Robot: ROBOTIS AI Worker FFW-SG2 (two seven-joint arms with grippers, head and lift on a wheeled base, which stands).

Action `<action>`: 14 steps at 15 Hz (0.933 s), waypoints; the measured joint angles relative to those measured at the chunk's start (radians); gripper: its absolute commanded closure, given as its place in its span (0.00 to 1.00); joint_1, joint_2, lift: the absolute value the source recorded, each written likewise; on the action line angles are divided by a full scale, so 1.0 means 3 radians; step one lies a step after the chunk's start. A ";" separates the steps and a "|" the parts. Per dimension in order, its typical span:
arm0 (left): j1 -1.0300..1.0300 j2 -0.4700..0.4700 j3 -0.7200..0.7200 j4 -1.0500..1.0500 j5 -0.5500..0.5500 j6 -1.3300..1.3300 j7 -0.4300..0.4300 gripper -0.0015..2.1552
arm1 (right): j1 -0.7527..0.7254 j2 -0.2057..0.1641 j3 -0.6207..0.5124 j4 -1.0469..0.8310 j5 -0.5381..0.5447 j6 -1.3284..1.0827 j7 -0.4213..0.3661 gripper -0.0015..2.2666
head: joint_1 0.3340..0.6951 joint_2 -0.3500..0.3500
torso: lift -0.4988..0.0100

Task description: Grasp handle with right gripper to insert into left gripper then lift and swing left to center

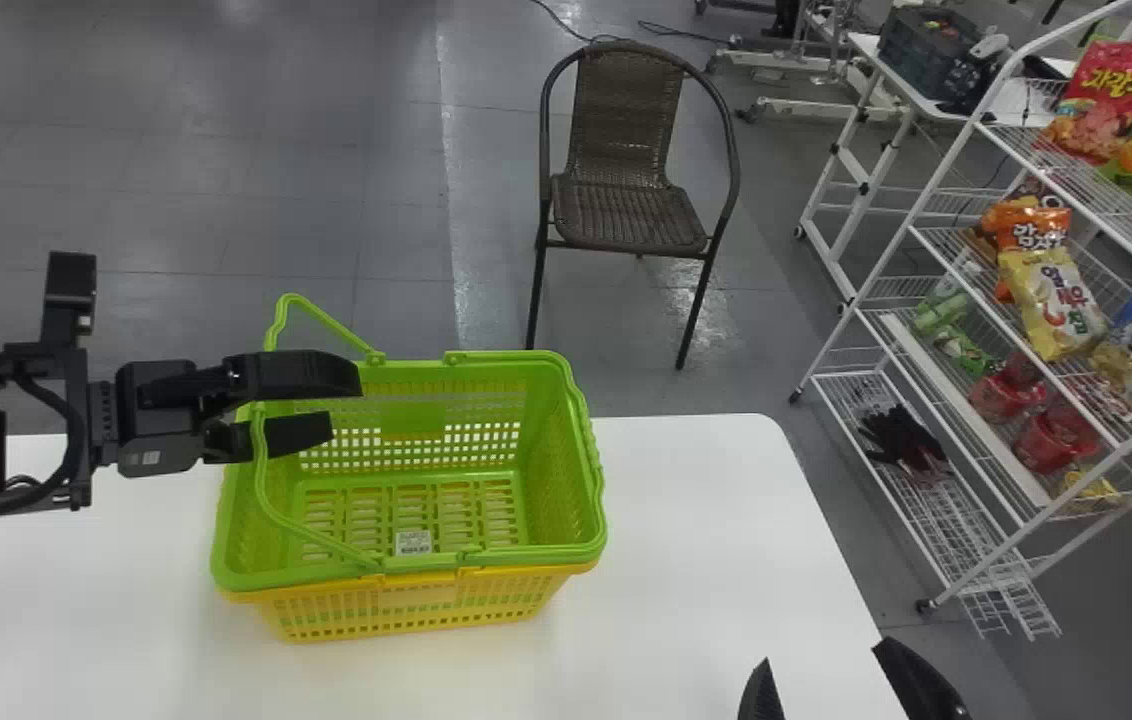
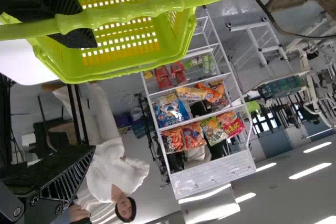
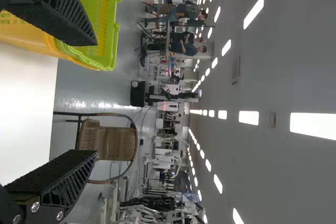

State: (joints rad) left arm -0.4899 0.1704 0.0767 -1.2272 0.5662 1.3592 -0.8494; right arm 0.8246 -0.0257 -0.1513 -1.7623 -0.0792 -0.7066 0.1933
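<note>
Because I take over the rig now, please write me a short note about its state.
Left gripper: open, at the basket's left side, not clamped.
Right gripper: open, empty, right of the basket.
Basket: on the table.
Done: handle raised, crossing at the left gripper's fingers.
Left: close left gripper on handle, lift, swing to center.

White table [image 1: 706, 560], rounded far corner; green-and-yellow basket [image 1: 418, 597] standing upright on top.

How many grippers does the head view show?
2: the left gripper, open at the handle of the green basket; the right gripper, open at the bottom edge, farther right.
</note>
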 measured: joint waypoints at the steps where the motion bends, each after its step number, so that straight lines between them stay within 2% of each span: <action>1: -0.0016 -0.0005 -0.0017 -0.0015 0.0001 0.0017 0.0010 0.06 | -0.0036 0.0010 -0.0029 -0.0007 -0.0005 0.0038 -0.0001 0.03 | 1.00 0.12 | 0.98; 14: -0.0193 -0.0107 -0.0199 0.0000 -0.0011 0.0028 0.0081 0.06 | -0.0671 0.0011 -0.0154 0.0104 0.0097 0.0932 -0.0095 0.03 | 1.00 0.06 | 0.98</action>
State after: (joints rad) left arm -0.5477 0.1384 0.0170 -1.2272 0.5630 1.3676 -0.8252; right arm 0.6233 -0.0224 -0.1977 -1.7312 -0.0502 -0.4269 0.1647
